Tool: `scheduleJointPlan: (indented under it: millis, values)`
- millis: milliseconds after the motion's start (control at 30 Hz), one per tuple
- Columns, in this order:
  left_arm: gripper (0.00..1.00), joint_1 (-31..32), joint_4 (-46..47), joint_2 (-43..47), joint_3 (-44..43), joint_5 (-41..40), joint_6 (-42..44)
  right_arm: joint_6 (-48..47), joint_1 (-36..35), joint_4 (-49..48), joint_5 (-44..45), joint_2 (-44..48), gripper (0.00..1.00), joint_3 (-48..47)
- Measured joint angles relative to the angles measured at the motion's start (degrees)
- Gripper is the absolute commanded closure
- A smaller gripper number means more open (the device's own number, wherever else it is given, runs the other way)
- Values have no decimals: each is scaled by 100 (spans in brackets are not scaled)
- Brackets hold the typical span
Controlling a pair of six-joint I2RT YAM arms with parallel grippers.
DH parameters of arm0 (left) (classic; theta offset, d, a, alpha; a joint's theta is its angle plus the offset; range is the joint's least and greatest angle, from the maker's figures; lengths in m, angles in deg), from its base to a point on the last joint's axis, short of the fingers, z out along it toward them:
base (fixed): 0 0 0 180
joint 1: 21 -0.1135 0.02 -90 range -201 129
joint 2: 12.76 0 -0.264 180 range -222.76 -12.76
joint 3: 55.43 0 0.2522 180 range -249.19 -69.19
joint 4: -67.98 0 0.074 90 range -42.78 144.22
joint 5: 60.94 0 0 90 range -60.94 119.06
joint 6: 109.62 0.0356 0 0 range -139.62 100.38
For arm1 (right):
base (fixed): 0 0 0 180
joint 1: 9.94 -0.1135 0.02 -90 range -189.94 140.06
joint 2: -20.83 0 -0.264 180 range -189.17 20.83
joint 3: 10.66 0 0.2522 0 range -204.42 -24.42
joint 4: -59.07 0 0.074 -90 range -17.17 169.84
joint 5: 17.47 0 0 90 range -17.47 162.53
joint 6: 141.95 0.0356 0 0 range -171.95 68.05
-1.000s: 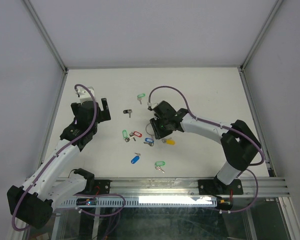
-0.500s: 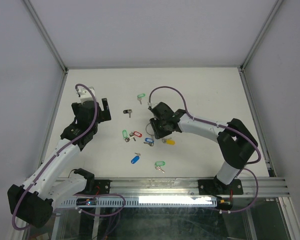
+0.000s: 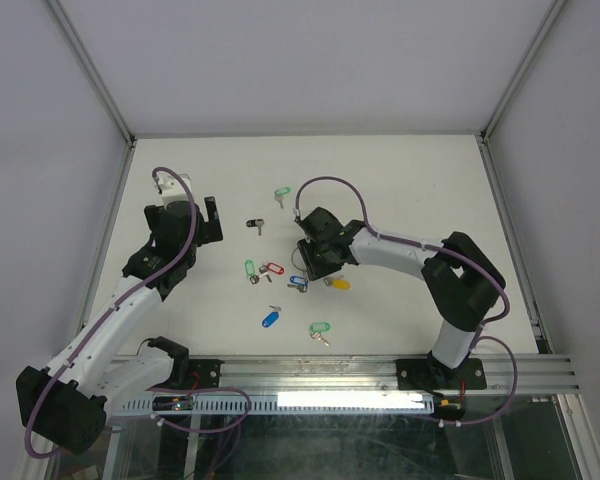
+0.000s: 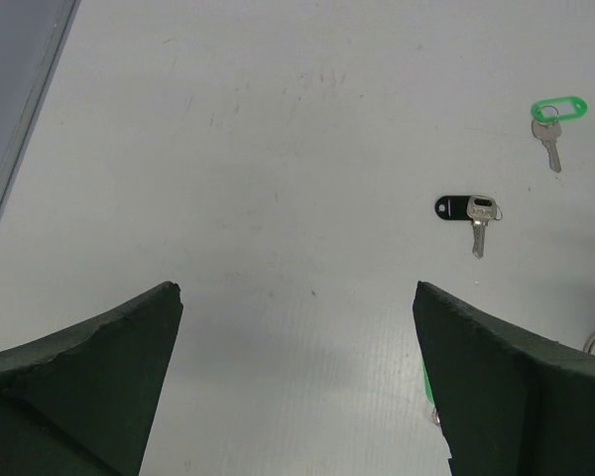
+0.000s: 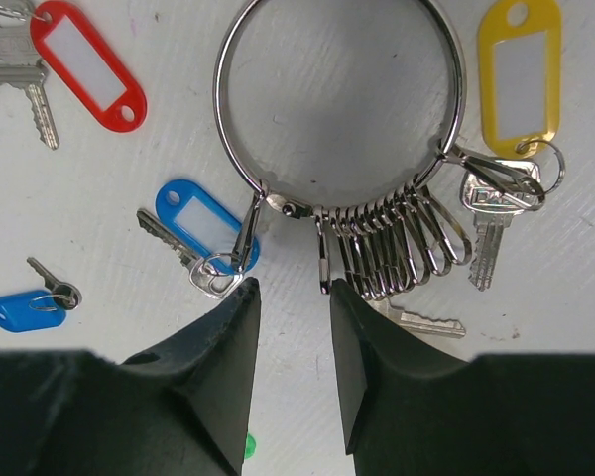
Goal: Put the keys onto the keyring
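Right wrist view. Right jaws [image 5: 295, 293] are parted by a narrow gap with nothing visibly clamped. Just beyond their tips lies the thin silver wire keyring [image 5: 217, 94], flat on the white desk [image 5: 129, 178].

- A bunch of silver snap clips [image 5: 387, 243] hangs off the ring's near arc, just beyond the tip of the jaw on the view's right.
- One loose silver clip [image 5: 321, 263] points down at the gap, its end close to that jaw's inner edge. Cannot tell whether they touch.
- The silver key with the blue oblong plastic tag [image 5: 200, 218] is already clipped on, just ahead of the other jaw.
- The key with the yellow tag [image 5: 519, 69] is also clipped on, further out past the bunch.
- Unattached: the red-tagged key [image 5: 87, 64], far ahead on the blue key's side, and a second blue-tagged key [image 5: 20, 309], level with the tips on that same side.

Left wrist view. Left jaws [image 4: 296, 293] are spread wide and hold nothing. The black-tagged key [image 4: 456, 208] and green-tagged key [image 4: 558, 107] lie well ahead of them.

Likely risks:
- The clips are thin and packed close. Shutting from here may catch two of them, or pinch only an end so the wire squirts out.
- Nothing pins the ring, so a nudge from either jaw would probably slide it and drag the two hung keys along.
- The jaw nearest the blue tag could trap that key's split ring and tug its clip.
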Motion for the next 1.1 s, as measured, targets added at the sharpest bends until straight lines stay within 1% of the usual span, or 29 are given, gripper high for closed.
scheduleJointPlan:
  millis: [367,500,600,700,767,900,1100]
  values:
    - [1,0,0,-59,-2,4,2,-4,0,-11,39,-199,63,0]
    - [1,0,0,-59,-2,4,7,-17,0,-66,33,-212,66,0]
    - [1,0,0,-59,-2,4,7,-22,0,-109,26,-223,70,0]
    - [1,0,0,-59,-2,4,7,-24,0,-138,24,-232,77,0]
    - [1,0,0,-59,-2,4,9,-26,0,-146,37,-240,84,-2]
    - [1,0,0,-61,-2,4,9,-46,0,-142,116,-249,100,-2]
    - [1,0,0,-72,-2,46,9,-122,0,-116,264,-225,100,-2]
